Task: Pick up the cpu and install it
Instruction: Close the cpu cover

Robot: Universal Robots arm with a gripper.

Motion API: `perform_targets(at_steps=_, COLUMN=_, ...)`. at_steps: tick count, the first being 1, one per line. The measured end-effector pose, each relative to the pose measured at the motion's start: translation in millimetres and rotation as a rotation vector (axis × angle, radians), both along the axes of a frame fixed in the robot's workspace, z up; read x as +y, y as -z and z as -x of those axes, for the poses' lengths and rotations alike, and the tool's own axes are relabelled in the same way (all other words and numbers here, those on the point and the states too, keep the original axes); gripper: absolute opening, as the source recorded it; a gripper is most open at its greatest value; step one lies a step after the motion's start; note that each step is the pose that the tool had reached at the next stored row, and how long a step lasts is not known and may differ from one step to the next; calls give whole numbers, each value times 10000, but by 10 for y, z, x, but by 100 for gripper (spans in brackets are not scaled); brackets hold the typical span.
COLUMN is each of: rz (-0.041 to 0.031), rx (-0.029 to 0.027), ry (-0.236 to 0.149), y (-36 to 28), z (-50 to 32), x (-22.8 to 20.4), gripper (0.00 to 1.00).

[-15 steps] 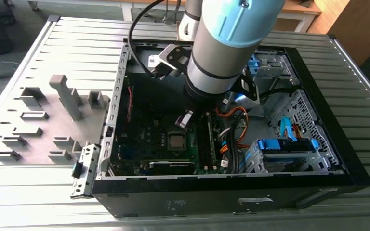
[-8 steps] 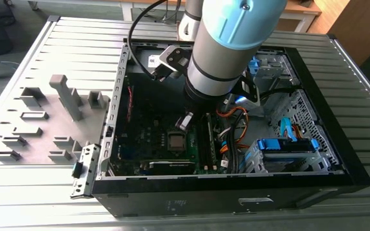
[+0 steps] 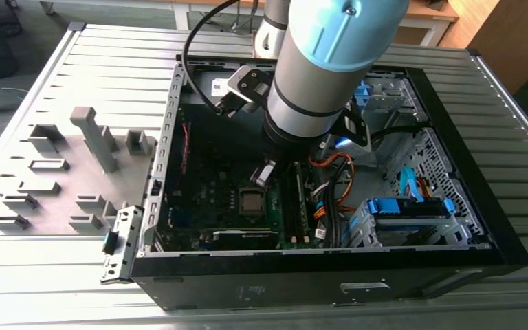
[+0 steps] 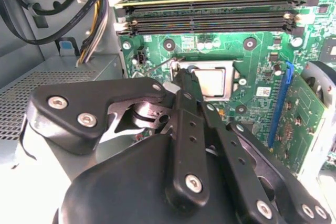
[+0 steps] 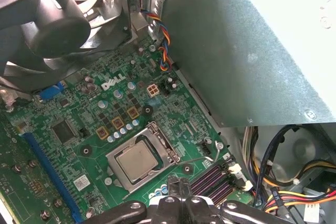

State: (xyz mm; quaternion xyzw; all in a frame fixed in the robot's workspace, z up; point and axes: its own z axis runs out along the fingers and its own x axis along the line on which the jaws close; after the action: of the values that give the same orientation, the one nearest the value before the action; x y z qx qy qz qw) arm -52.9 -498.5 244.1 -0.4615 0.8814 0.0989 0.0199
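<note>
The cpu [image 5: 137, 162] is a small square chip with a dull tan-grey face. It lies flat in the socket on the green motherboard [image 5: 79, 135], inside the open computer case [image 3: 484, 206]. It also shows as cpu [image 4: 212, 81] and cpu [image 3: 250, 199]. My gripper [image 4: 182, 77] hangs just above the socket's edge, on the side towards the memory slots. Its fingers are shut together with nothing between them. In the exterior view the gripper [image 3: 264, 175] sits low inside the case under the big arm.
Black memory slots [image 4: 210, 17] run beside the socket. A case fan [image 5: 52, 19] and the grey power-supply box [image 5: 252, 51] flank the board. Cable bundles [image 3: 333, 185] and blue drive brackets [image 3: 406, 206] fill the exterior view's right. Grey fixtures [image 3: 90, 137] stand outside on the left.
</note>
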Motion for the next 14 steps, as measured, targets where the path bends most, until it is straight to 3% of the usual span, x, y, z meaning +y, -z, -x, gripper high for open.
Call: perform_targets(at_steps=14, rz=-2, rx=4, ry=-4, y=10, z=0, x=31, gripper=11)
